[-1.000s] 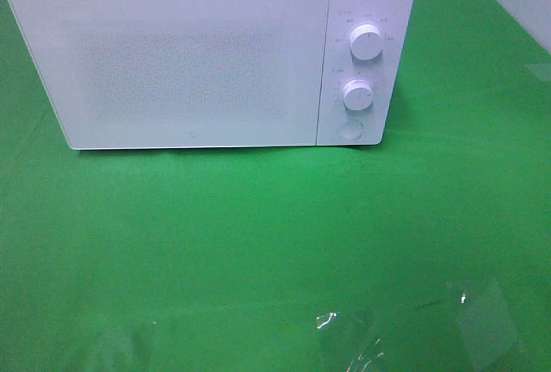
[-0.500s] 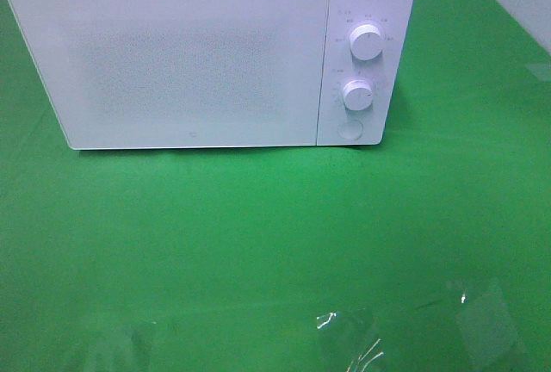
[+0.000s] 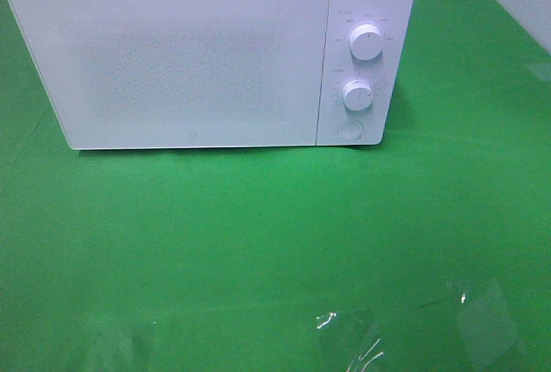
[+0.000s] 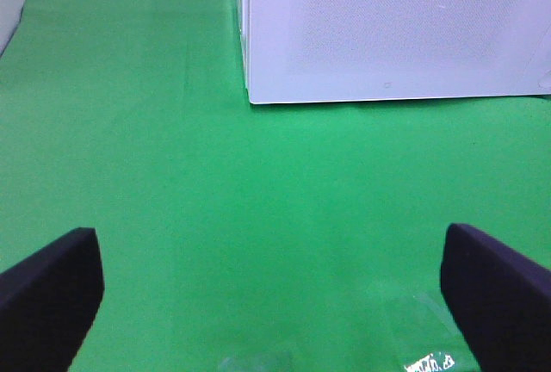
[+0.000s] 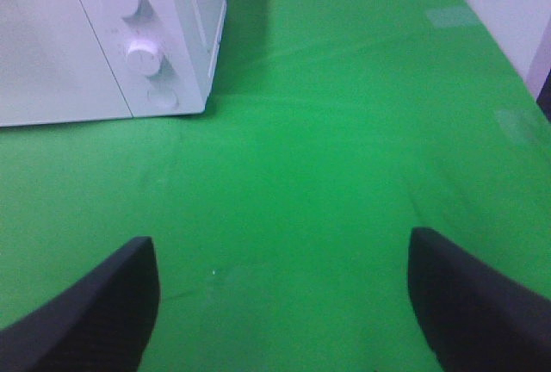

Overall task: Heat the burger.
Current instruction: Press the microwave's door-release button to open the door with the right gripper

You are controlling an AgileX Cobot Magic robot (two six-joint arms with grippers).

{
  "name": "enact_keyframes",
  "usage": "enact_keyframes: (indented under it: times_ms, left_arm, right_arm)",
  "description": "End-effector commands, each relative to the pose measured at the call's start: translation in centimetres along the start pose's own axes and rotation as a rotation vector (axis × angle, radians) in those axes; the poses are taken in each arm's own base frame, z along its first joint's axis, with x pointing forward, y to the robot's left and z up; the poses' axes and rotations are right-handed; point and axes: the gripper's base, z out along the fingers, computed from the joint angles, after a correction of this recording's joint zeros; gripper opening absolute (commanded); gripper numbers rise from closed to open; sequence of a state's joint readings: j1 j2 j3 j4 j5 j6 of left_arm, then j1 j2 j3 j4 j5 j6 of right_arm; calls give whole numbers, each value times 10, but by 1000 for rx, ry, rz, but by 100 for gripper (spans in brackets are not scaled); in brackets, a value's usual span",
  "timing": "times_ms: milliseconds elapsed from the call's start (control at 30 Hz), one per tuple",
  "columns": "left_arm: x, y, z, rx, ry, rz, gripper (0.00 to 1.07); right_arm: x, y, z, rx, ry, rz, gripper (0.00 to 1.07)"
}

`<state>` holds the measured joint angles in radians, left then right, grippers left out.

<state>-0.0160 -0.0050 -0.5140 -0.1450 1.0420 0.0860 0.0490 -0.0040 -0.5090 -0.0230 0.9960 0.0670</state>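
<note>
Nothing visible moves between the earlier overhead frames and the present one; microwave, dials and cloth sit unchanged. On the left side, the left gripper (image 4: 269, 234) has its fingers spread wide with only the green cloth (image 3: 258, 243) between them, so it holds nothing. It faces the near left corner of the microwave (image 3: 198, 62) from a distance, which I judge to be a standby posture, not an approach. The microwave fills the upper left and centre of the overhead frame. Its door (image 3: 181, 62) is shut flush, and the frosted panel gives no view inside. The burger appears in no view, and whether it lies behind that door cannot be told. At upper centre-right of the overhead frame, the control strip carries the upper knob (image 3: 367, 44), the lower knob (image 3: 356, 95) and a round button (image 3: 349, 129) beneath them. The right gripper (image 5: 280, 241) is likewise spread and empty, well apart from that control end. I judge this placement suited to reaching the knobs or the button. Clear film patches (image 3: 344, 342) glint at lower right of the overhead frame.
</note>
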Motion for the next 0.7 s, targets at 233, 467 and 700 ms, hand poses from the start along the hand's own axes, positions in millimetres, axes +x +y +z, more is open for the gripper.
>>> enact_keyframes:
  times_ms: [233,467,700]
  left_arm:
    - [1,0,-1,-2,-18,-3,100]
    - [1,0,-1,-2,-18,-3,100]
    - [1,0,-1,-2,-18,-3,100]
  right_arm:
    - [3,0,-3,2,-18,-5,76]
    - [3,0,-3,2,-18,-5,76]
    - [3,0,-3,2,-19,-3,76]
